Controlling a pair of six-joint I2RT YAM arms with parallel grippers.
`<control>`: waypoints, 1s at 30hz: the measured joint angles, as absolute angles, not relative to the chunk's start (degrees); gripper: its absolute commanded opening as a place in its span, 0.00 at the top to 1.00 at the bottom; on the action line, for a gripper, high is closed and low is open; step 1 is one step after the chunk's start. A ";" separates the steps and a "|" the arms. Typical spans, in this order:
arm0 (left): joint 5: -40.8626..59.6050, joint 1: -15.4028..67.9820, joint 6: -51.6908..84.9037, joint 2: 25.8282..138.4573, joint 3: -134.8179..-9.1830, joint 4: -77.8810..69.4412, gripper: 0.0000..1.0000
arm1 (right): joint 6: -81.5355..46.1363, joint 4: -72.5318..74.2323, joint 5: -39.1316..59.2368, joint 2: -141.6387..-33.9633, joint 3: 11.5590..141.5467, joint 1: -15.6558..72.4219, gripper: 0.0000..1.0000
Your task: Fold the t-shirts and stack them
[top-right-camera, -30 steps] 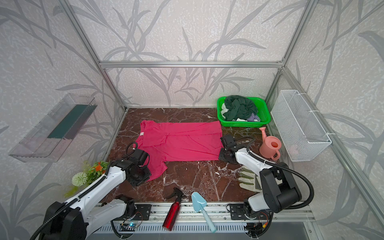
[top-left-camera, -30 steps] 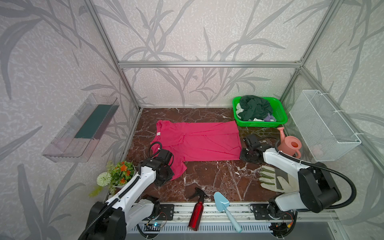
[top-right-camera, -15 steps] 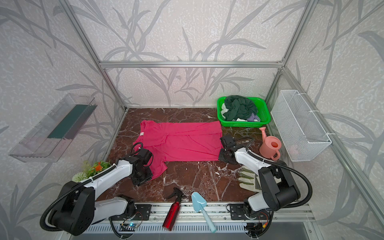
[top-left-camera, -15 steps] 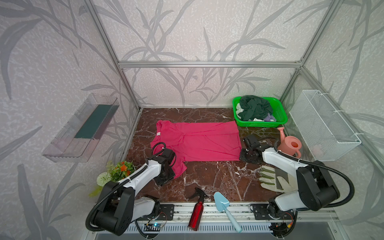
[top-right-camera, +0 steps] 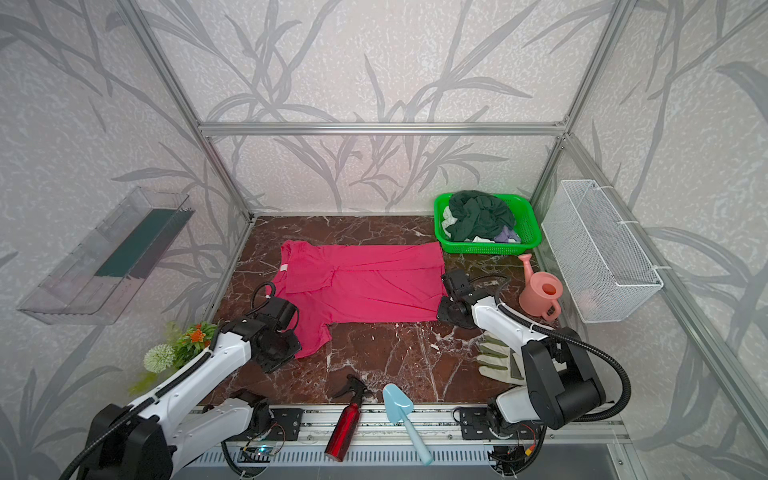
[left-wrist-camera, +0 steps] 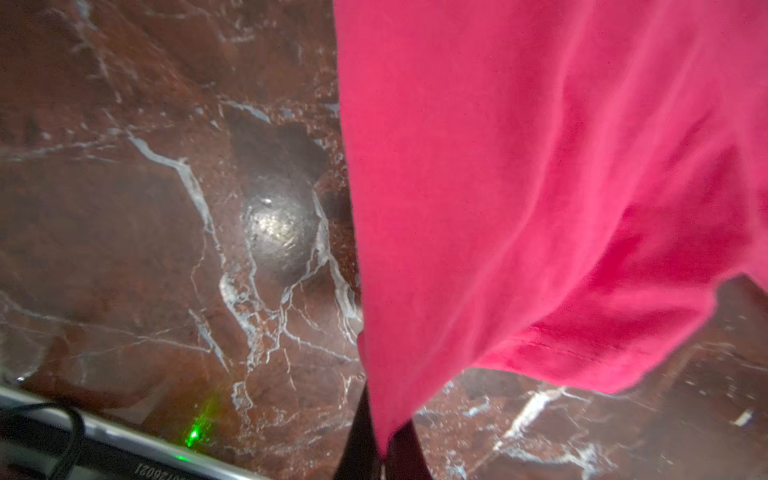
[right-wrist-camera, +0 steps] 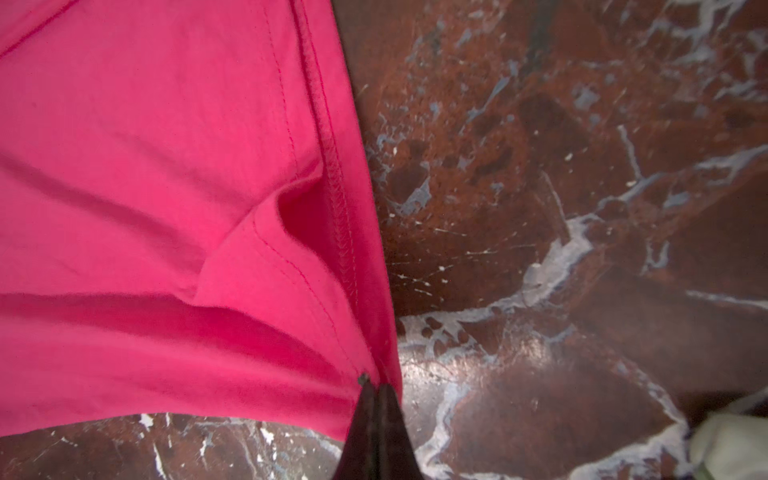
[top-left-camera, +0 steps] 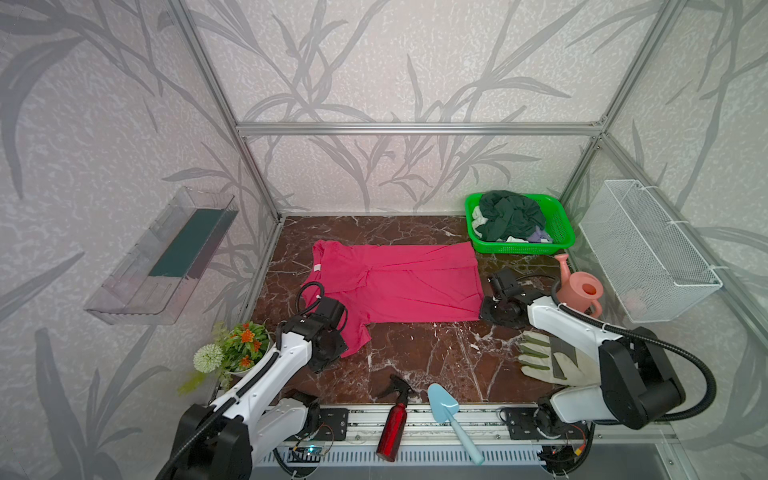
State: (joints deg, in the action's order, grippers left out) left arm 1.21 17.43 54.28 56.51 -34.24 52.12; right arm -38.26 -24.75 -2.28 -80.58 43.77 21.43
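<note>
Clear wall shelf (top-left-camera: pixel 160 266): fixed to the left wall. Artificial flower bunch (top-left-camera: pixel 241 345): below it, at the near-left edge of the brown marble table (top-left-camera: pixel 415 357). Left gripper (left-wrist-camera: pixel 381 446): pressed together and pinching the near-left sleeve of the pink t-shirt (top-left-camera: pixel 399 282). The left wrist view shows the cloth tapering in between the two dark fingers (left-wrist-camera: pixel 357 432). Pink t-shirt: spread on the table at centre, toward the rear. Its collar and white neck label (top-left-camera: pixel 317 268) point left and its hem points right. In both top views it lies mostly flat, with creases across the chest (top-right-camera: pixel 332 278). Red spray bottle (top-left-camera: pixel 392 424) and light-blue trowel (top-left-camera: pixel 446 409): lying side by side across the front rail, apart from the garment. Right gripper (right-wrist-camera: pixel 376 415): pressed together and pinching the near-right hem corner of the pink t-shirt, with the stitched edge gathered at the fingertips. Pale work glove (top-left-camera: pixel 544 361): flat on the table at near right, partly under the right arm. Green basket (top-left-camera: pixel 519 249): at the rear right corner, holding a crumpled dark green t-shirt (top-left-camera: pixel 509 216) on top of whitish and lavender cloth (top-left-camera: pixel 538 237). Pink watering can (top-left-camera: pixel 579 291): upright, between the green basket and the glove, just beside the right arm. White wire basket (top-left-camera: pixel 648 257): mounted on the right wall.
</note>
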 measured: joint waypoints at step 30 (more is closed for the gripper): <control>-4.25 6.68 45.30 65.82 -54.37 50.92 1.00 | -40.47 -31.94 -4.19 -84.40 55.33 19.03 1.00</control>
State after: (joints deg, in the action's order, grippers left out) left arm -4.25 6.68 45.30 65.82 -54.37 50.92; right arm -40.47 -31.94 -4.19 -84.40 55.33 19.03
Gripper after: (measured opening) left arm 0.047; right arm 0.047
